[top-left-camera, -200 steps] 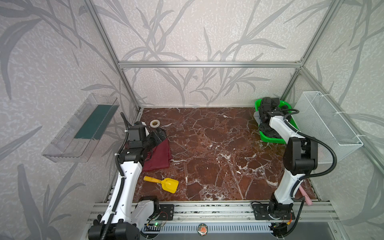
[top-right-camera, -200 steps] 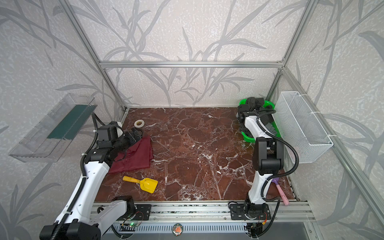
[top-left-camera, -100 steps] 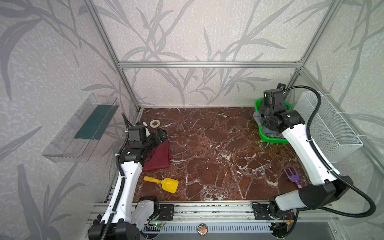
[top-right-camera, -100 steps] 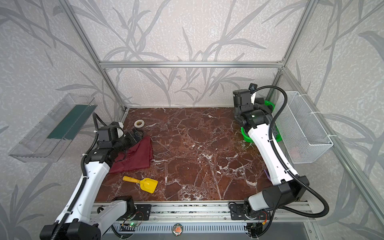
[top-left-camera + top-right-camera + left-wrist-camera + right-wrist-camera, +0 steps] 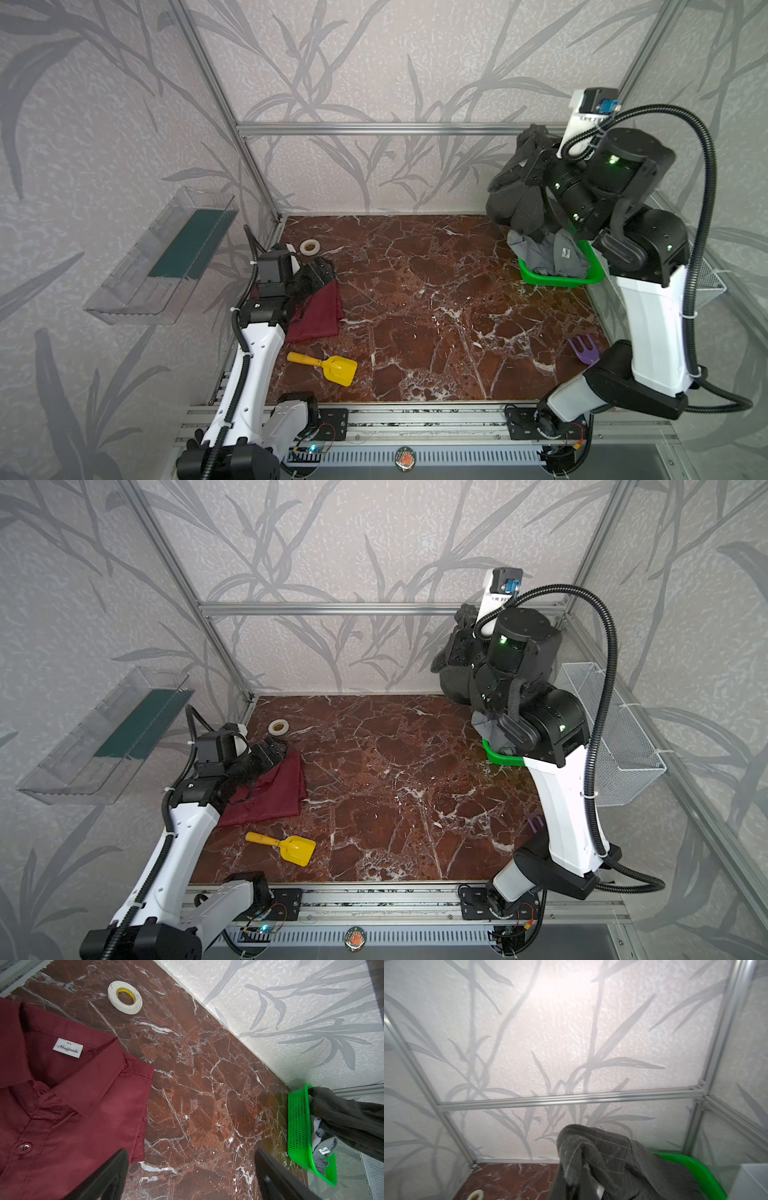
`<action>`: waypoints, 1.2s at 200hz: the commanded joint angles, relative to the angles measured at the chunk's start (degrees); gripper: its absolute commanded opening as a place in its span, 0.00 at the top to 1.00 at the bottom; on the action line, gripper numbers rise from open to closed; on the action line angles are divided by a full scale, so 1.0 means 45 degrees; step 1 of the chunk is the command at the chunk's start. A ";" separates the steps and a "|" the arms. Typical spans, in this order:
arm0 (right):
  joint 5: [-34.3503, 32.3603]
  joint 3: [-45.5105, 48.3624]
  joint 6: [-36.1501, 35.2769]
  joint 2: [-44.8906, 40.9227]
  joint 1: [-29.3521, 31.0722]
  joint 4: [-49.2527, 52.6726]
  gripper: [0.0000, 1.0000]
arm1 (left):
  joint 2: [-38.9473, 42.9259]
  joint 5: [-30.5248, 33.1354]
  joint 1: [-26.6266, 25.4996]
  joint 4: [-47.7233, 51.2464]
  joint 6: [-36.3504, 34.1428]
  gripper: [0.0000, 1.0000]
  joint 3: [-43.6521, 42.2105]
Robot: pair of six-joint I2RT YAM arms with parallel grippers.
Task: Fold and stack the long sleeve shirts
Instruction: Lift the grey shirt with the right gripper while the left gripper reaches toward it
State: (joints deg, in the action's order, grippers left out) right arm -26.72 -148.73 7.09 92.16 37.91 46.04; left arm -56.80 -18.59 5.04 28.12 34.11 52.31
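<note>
Pinching the charcoal pinstriped shirt [image 5: 515,203] tight, the right gripper [image 5: 574,1176] holds it high over the green basket [image 5: 552,280], likely to clear the light grey shirt [image 5: 540,253] inside, while the left gripper [image 5: 191,1153] hovers with fingers spread at the folded maroon shirt's [image 5: 62,1105] edge.

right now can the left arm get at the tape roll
Probably yes: the left gripper is open and empty, and the tape roll lies close ahead on the bare marble tabletop beside the maroon shirt, with nothing standing between them.
</note>
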 commanded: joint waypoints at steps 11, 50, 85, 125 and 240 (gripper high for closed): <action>0.2106 -0.1603 -0.0501 0.0557 0.1963 0.1011 1.00 | 0.0139 -0.0102 -0.0025 -0.0211 -0.0253 0.05 -0.0175; 0.5778 -0.2779 0.0957 0.0776 0.3012 0.0922 1.00 | 0.0270 0.0038 -0.0021 -0.0305 -0.0304 0.05 -0.0226; 1.0120 -0.2819 0.3453 0.0700 0.3055 -0.0135 1.00 | 0.0580 -0.0264 -0.0016 -0.0751 -0.0292 0.05 -0.0369; 1.3311 -0.2836 0.5335 0.1096 0.3018 -0.0777 1.00 | 0.1711 -0.1266 -0.0033 -0.2350 -0.0142 0.05 -0.1002; 1.6368 0.1632 0.5348 0.0167 -0.0387 -0.0833 1.00 | 0.5470 -0.3808 -0.2154 -0.7458 -0.0564 0.01 -0.3159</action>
State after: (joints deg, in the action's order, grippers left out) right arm 42.57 -144.31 32.49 96.75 37.50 46.28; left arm -33.65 -30.70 -3.62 3.49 32.36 39.79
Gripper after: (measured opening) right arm 0.067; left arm 0.993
